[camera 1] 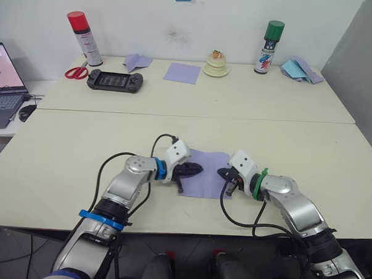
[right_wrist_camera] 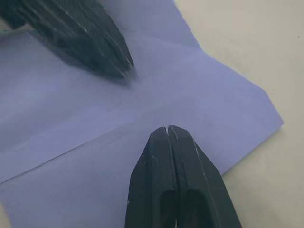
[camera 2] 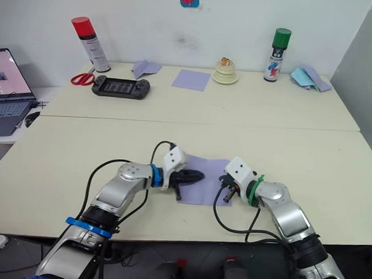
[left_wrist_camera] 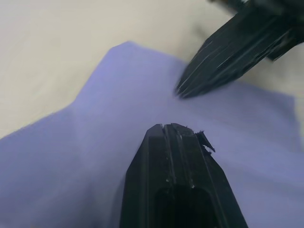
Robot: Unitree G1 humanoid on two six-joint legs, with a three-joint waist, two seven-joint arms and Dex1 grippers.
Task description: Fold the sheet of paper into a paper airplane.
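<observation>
Both arms were recorded nearest the head camera, reaching inward over the near surface (camera 1: 67,171). Between them, the sheet of paper (camera 1: 206,177) was seen lying flat near the front edge. The left pincer (camera 1: 194,171) and the right pincer (camera 1: 224,174) were pointed at each other over the sheet, just apart. At the far edge a game console (camera 1: 114,81), scissors (camera 1: 76,72), two spray cans, a smooth lavender square (camera 1: 182,72) and light-blue paper pieces (camera 1: 295,68) were noted, well apart from the work.

Left wrist view: the left pincer was seen closed, empty, its tip over the sheet, with the other pincer's tip close opposite.

Right wrist view: the right pincer (right_wrist_camera: 168,130) was likewise closed on nothing, set beside a long crease (right_wrist_camera: 95,137) crossing the sheet; whether the tip touched the paper could not be determined.

Judgement: closed tips were probably being used as pressing tools, to pin the sheet and flatten creases. No dart shape had yet been formed; folding was judged at an early stage.
</observation>
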